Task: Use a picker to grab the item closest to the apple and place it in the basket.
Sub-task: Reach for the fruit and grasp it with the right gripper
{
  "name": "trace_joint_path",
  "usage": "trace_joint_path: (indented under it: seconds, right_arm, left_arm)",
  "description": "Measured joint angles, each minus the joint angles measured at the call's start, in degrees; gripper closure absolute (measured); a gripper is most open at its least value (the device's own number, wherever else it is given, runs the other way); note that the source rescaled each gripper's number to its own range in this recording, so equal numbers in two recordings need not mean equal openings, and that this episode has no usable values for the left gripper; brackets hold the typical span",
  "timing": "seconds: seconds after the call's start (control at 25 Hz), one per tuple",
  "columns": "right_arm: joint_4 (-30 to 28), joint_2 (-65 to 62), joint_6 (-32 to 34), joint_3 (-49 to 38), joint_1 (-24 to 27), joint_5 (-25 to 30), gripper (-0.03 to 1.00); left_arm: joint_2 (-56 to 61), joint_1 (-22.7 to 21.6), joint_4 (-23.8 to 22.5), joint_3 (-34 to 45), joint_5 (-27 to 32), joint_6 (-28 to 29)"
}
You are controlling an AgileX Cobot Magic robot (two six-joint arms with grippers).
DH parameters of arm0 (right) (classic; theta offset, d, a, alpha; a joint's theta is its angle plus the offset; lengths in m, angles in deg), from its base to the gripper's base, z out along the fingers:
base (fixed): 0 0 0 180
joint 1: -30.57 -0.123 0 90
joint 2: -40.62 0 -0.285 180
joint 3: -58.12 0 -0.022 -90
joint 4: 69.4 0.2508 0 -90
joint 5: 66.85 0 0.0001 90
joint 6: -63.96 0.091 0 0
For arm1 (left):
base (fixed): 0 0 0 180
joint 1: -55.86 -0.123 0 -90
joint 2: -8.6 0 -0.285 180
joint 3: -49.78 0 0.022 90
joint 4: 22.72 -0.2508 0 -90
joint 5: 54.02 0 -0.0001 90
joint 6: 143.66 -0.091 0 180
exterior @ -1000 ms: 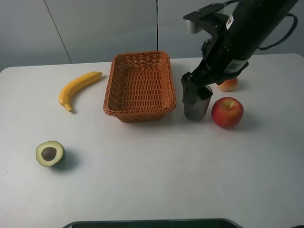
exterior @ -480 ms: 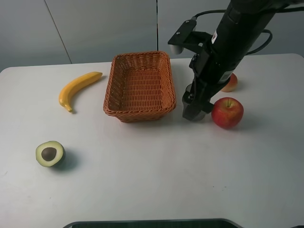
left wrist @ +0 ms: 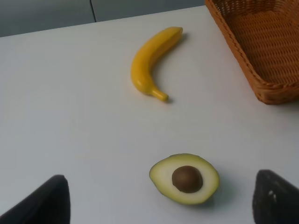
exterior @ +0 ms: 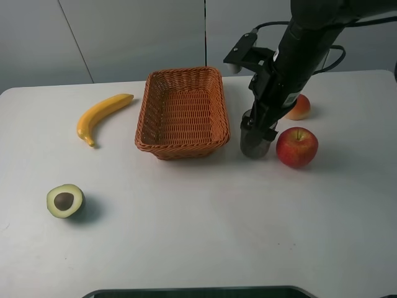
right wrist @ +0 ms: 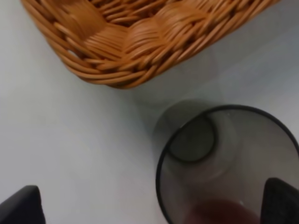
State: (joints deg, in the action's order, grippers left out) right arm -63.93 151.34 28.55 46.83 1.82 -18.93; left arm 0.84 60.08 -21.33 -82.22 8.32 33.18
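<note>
White table [exterior: 186,217]: cup [exterior: 254,146] (upright) beneath right claw [exterior: 259,127]

Finishes: rough weave vs smooth plastic.
Orange-brown woven wicker basket [exterior: 146,124] coarse, ribbed; smoky dark-grey translucent plastic cup [exterior: 254,148] smooth; round red apple [exterior: 296,147] glossy; white tabletop [exterior: 217,223] matt, plain.

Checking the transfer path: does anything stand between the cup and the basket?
Nothing visible does. Only a strip of bare table separates the cup from the basket; the apple sits on the cup's other side.
</note>
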Motion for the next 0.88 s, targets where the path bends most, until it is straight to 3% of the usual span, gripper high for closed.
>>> trace_joint_path:
  seconds: [0.44,0.64,0.72,0.88]
  right_arm:
    - [-0.24,5.60,-0.22,0.00,0.16,-3.54,-0.02]
    - [-0.32,6.66,-0.22,0.00,0.16,-4.94,0.06]
    - [-0.44,6.66,-0.22,0.00,0.16,-5.33,0.19]
    - [-0.44,6.66,-0.22,0.00,0.16,-5.48,0.72]
  left_arm:
    - [0.00,0.00,0.00,0.00,0.00,0.00]
    - [0.00,0.00,0.00,0.00,0.00,0.00]
    - [0.00,0.00,0.00,0.00,0.00,0.00]
    - [0.00,0.00,0.00,0.00,0.00,0.00]
